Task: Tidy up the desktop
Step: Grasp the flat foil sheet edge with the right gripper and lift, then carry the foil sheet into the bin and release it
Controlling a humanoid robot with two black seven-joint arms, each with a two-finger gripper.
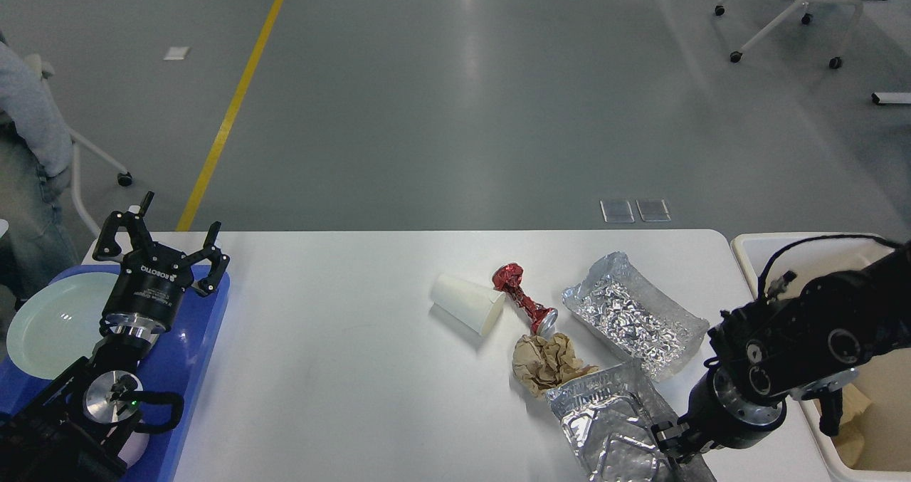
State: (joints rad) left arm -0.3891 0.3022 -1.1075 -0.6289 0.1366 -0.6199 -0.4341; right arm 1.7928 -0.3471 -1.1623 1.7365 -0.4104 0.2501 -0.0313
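The white desktop (341, 339) carries a white paper cup (470, 302) on its side, a crushed red can (524, 298), a crumpled brown paper ball (544, 361) and two foil trays. The far foil tray (633, 315) lies flat. The near foil tray (605, 425) is tilted, with its far edge raised against the paper ball. My right gripper (669, 436) is at this tray's right edge, its dark fingers closed on the rim. My left gripper (178, 218) is open and empty, held above the blue tray.
A blue tray (199, 339) with a pale green plate (43, 325) lies at the desktop's left end under my left arm. A cream bin (754, 250) stands off the right end, with brown paper inside. A person stands at the far left.
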